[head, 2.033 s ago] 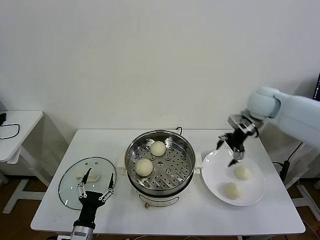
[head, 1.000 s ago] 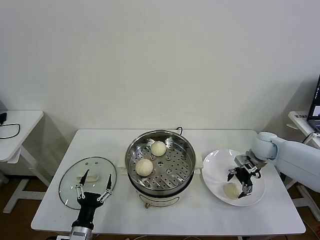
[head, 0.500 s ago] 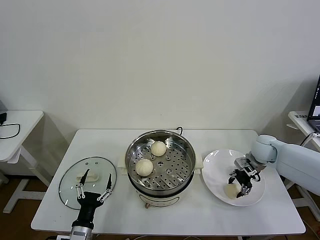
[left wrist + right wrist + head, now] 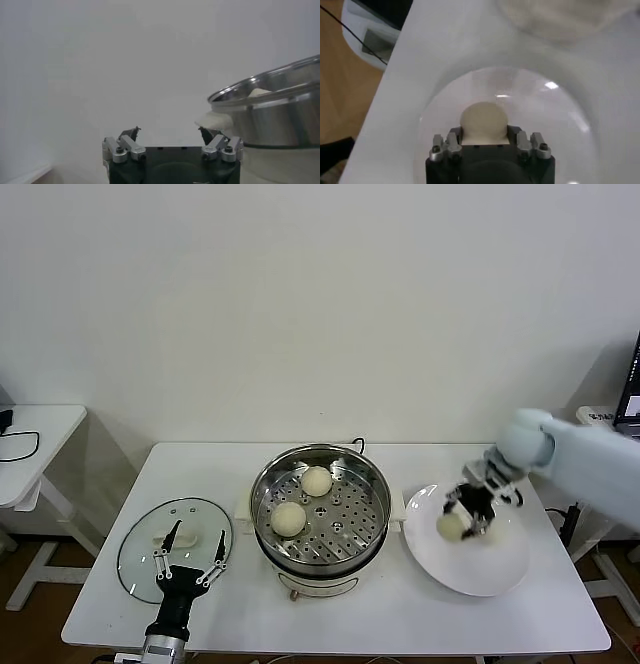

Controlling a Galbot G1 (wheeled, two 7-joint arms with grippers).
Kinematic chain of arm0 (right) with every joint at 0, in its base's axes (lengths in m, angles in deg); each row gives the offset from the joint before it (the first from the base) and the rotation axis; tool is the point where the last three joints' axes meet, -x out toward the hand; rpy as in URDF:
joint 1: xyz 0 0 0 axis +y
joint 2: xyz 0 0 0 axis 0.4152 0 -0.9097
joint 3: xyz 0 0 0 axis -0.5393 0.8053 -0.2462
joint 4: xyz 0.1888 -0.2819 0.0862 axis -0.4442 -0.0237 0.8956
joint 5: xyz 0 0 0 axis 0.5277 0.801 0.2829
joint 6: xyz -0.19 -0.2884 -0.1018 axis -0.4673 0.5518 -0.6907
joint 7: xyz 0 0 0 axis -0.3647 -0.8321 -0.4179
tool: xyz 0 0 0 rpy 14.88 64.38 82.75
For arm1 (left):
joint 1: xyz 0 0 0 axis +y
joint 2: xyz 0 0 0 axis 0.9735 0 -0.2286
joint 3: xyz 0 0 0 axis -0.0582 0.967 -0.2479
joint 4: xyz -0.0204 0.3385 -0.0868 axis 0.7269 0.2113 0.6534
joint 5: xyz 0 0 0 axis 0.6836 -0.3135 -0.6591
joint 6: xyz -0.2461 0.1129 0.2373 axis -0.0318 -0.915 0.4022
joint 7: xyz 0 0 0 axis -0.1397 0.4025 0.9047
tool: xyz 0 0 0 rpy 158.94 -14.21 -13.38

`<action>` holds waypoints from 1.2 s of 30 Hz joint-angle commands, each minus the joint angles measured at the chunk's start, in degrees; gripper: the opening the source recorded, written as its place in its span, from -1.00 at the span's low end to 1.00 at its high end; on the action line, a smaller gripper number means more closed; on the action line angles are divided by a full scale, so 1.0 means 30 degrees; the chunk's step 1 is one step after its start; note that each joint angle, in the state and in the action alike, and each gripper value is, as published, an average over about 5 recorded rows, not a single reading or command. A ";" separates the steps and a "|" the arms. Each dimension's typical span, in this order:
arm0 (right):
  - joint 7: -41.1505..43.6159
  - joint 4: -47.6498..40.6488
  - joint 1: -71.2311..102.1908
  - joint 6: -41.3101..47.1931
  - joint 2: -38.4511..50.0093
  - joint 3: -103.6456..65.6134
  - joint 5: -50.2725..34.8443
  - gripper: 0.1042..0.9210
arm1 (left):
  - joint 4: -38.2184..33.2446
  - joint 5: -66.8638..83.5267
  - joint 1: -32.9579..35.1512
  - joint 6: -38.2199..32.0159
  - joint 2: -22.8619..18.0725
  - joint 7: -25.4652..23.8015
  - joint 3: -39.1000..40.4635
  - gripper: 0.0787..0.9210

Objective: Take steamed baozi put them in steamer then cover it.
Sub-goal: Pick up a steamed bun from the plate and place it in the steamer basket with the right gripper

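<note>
Your right gripper [image 4: 458, 521] is clamping a steamed baozi [image 4: 450, 526] above the plate [image 4: 468, 569] near the bench's right edge; your left gripper [image 4: 187, 550] is waiting spread wide at the front-left corner.

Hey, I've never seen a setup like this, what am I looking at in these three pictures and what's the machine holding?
This is a two-armed robot at a white table. The wide picture comes from its head camera; the other two come from cameras on its wrists. In the middle stands a steel steamer with two baozi inside. The right gripper is shut on a third baozi, held above a white plate; the right wrist picture shows that bun between its fingers. The left gripper waits open near the glass cover lying on the table. A fourth bun is on the plate, partly hidden by the right gripper.
</note>
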 commanded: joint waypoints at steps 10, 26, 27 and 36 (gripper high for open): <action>0.0370 0.2275 -0.6544 -0.6981 -0.8086 0.1214 -0.1166 0.33 | -0.0187 0.0072 0.0102 -0.0025 0.0134 0.0038 0.0017 0.77; 0.0359 0.3585 -0.1969 -1.0472 -0.9097 0.0224 0.4963 0.32 | -0.0243 0.0123 0.0101 -0.0052 0.0105 0.0081 -0.0055 0.77; 0.0396 0.3529 -0.1763 -1.0634 -0.9165 0.0121 0.5196 0.32 | -0.0245 0.0127 0.0108 -0.0060 0.0098 0.0083 -0.0072 0.77; 0.0630 0.3347 -0.1058 -1.1472 -0.9523 -0.0135 0.6011 0.34 | -0.0117 0.0153 0.0099 -0.0164 0.0061 0.0095 -0.0177 0.77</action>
